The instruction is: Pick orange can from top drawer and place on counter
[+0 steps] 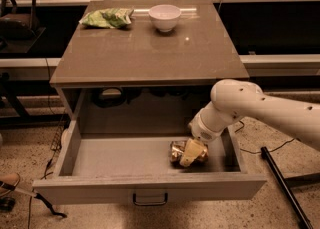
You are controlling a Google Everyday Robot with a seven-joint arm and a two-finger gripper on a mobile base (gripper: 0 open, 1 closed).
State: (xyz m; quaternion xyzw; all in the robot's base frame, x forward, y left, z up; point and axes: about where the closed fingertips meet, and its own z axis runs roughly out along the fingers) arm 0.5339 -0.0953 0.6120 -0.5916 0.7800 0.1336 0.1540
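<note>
Top drawer is pulled fully open below the counter's front edge, small dark handle at the centre of its front panel. Orange can lies on its side on the drawer floor, toward the front right corner, near the right wall but not touching it as far as I can see. Nothing else visible in the drawer. Gripper is down inside the drawer, right on the can, its pale tip laid across the can's right half. The white arm comes in from the right side over the drawer's right wall. Can't tell whether the gripper is spread or clamped on the can; contact looks likely, a grip is not confirmed. Counter holds a green chip bag at the far left corner and a white bowl at the far edge near the middle; the near half is bare. Step, as judged: grasp phase, can not yet lifted, roughly a third done. Next move calls for a firm clamp across the can body, a straight lift clear of the drawer's right wall and the counter's front overhang, then a carry up onto the bare front part of the counter. Risk: the shiny round can rolls or slips if pinched off-centre.
</note>
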